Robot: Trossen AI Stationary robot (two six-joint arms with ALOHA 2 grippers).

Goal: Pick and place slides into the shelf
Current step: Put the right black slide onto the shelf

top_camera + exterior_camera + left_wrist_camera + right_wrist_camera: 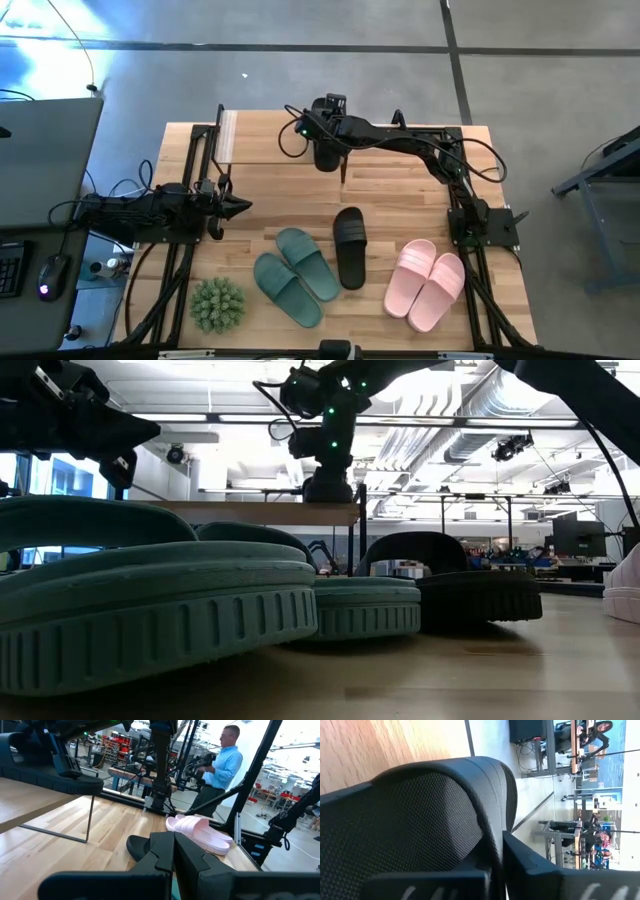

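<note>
My right gripper (326,133) is over the right end of the shelf (262,138), shut on one black slide (328,485). That slide is at the shelf's light top board (240,512). The other black slide (350,247) lies sole down on the table's middle. The dark green pair (295,275) lies left of it and the pink pair (426,283) right of it. My left gripper (241,207) is shut and holds nothing. It hangs over the table's left part, pointing right, apart from every slide. My right gripper pinches the black slide by its wide strap (445,810), the mesh-lined edge between the two fingers (535,870). It comes from above, tilted well off straight down. The slide sits level at the shelf's top board; whether its sole rests on the board I cannot tell.
A spiky green plant ball (217,305) sits at the table's near left corner. Black frame rails (462,215) run along both table sides. A person in a blue shirt (224,765) stands beyond the table. Bare wood lies between the shelf and the slides.
</note>
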